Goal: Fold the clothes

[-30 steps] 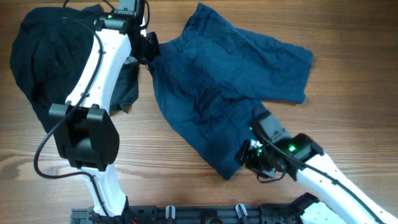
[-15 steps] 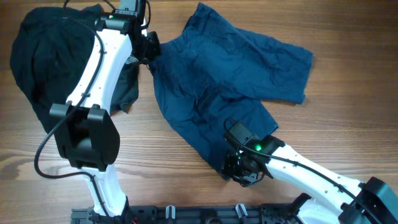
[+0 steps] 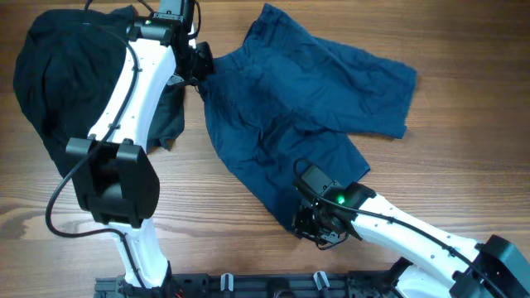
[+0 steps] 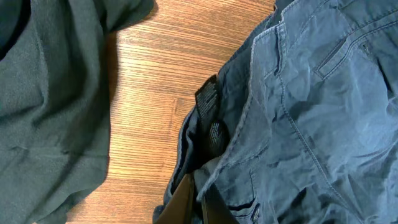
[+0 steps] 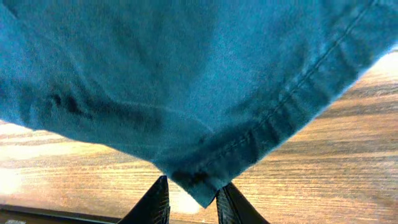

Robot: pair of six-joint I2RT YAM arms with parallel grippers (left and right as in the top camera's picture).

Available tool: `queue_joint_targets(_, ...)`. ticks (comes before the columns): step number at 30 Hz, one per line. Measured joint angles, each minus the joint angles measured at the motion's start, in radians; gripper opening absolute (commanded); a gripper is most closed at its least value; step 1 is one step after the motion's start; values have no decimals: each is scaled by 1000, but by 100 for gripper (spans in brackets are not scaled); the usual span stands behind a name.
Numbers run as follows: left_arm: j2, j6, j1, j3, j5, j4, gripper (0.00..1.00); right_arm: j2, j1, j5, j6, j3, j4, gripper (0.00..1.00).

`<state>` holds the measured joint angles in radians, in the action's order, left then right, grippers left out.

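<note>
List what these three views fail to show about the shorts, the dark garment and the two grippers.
- Overhead: the left arm covers the middle of the dark garment.
- Left wrist: the waistband label has print too small to read; the bottom edge cuts off the left gripper.
- Right wrist: above the right gripper only a hem corner of the blue shorts shows; the frame cuts off the rest.

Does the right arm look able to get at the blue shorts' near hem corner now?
Probably yes: the hem corner of the blue shorts sits between the right gripper's open fingers, with nothing covering it.
</note>
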<state>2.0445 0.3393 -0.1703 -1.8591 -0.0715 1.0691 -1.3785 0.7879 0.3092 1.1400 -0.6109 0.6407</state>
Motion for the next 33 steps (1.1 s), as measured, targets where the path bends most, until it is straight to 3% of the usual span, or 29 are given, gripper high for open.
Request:
queue_joint_targets(5, 0, 0, 0, 0, 0, 0, 4, -50, 0, -29, -8, 0, -3, 23)
queue_joint_targets(8, 0, 0, 0, 0, 0, 0, 4, -72, 0, -45, -26, 0, -3, 4)
queue_joint_targets(17, 0, 0, 0, 0, 21, 34, 4, -16, -77, -58, -82, 0, 62, 4)
queue_joint_targets(25, 0, 0, 0, 0, 53, 204, 4, 242, -423, -24, -397, -108, 370, 4)
queue_joint_targets(33, 0, 5, 0, 14, 67, 300, 4, 182, -615, -2, -683, -300, 438, 4)
